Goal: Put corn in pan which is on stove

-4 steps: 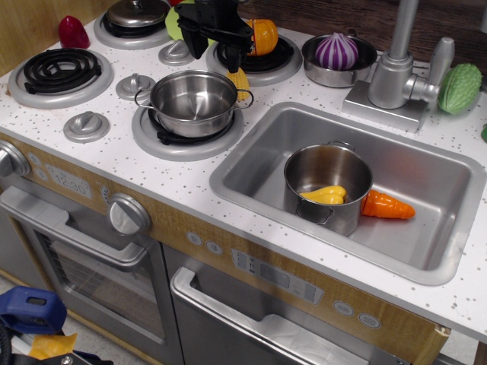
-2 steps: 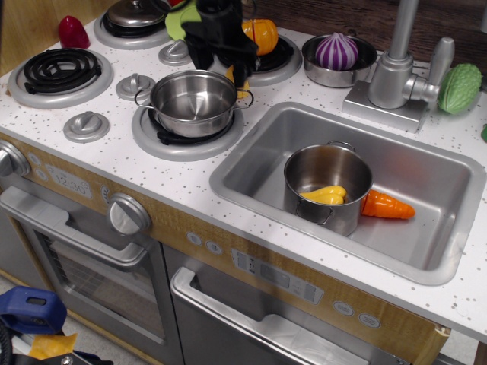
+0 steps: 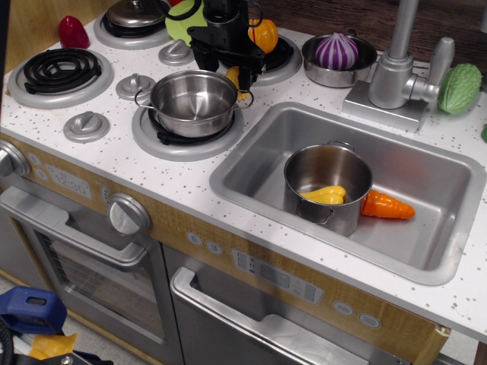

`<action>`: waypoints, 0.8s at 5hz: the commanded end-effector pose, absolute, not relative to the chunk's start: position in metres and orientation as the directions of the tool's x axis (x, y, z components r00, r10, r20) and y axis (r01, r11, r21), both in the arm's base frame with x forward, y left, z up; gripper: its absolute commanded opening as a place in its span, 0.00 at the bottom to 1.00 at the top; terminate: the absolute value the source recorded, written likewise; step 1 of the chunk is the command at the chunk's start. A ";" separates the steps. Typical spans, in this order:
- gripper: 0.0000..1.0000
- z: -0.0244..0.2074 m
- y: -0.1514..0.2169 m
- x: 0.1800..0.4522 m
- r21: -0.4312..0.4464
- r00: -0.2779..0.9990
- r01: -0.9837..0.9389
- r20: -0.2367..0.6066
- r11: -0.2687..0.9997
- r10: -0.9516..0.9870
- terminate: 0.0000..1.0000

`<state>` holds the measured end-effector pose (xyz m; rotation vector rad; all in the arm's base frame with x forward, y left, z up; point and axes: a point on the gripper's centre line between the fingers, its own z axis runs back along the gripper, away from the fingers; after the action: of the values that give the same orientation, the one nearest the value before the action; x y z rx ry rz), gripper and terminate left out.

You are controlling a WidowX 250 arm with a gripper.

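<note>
- The corn (image 3: pixel 237 78) lies on the white speckled stove (image 3: pixel 106 163) top, just beyond the far right rim of the pan (image 3: pixel 194 103), between that pan and the far burner. Only a sliver of yellow shows; the rest is hidden behind the claw.
- The gripper (image 3: pixel 230 67) stands directly over the corn, fingers pointing down on either side of it. Whether the fingers are pressed against the cob or only straddle it cannot be told from this view.
- Judged as a small hollow plastic toy, the corn should be light and stiff, not fragile. Its ribbed rows likely give some grip, but the oval body could roll or squirt out; a pinch across the middle looks safest.
- The pan sits empty on the near right burner, its loop handle touching or nearly touching the corn, so a low carry could clip the rim.
- Close by on the far burner is an orange toy (image 3: pixel 264 34); a green toy (image 3: pixel 181 21) lies just left of the arm.
- Further right, a purple onion (image 3: pixel 336 49) rests in a small bowl (image 3: pixel 323 72).
- Well apart, the sink (image 3: pixel 426 251) holds a steel pot (image 3: pixel 327 190) with a smooth yellow toy (image 3: pixel 323 195) inside and an orange carrot (image 3: pixel 386 205) beside it.
</note>
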<state>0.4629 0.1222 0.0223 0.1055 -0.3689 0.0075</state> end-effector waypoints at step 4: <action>0.00 0.082 0.123 0.461 0.172 0.937 -0.016 0.348 0.985 -0.046 0.00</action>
<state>0.4452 0.1202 0.0545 0.1687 -0.1970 -0.0345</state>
